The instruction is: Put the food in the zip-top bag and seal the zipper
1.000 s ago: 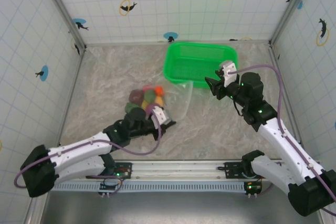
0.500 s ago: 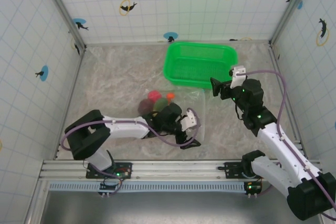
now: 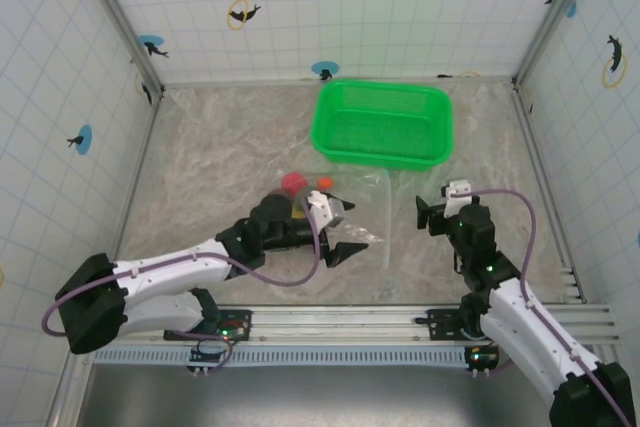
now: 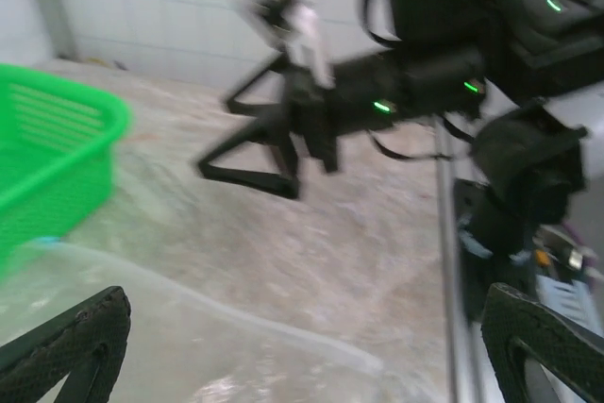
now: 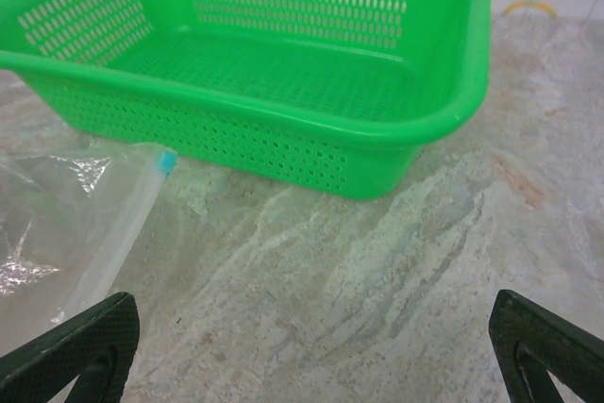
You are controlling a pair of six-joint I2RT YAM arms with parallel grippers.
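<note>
Both claws gape wide with nothing in them, the left claw (image 3: pixel 345 232) poised over the clear bag (image 3: pixel 368 199) lying on the worktop (image 3: pixel 215 162) just in front of the green basket (image 3: pixel 383 158), food (image 3: pixel 293 183) bunched at its left end, zipper (image 3: pixel 387 227) along its right edge, right claw (image 3: pixel 422 217) near that strip

Bright green perforated plastic basket (image 3: pixel 383 123) on a beige marbled tabletop (image 3: pixel 210 167) veined with grey. A clear crinkly plastic bag (image 3: pixel 362 199) glints silver-white; its pale translucent zipper strip (image 5: pixel 115 233) ends in a light blue tip. A pink-red toy food (image 3: pixel 293 183) and an orange toy food (image 3: pixel 324 183). White grid-tiled walls (image 3: pixel 330 7) carry dark dolphins and yellow rings.
</note>
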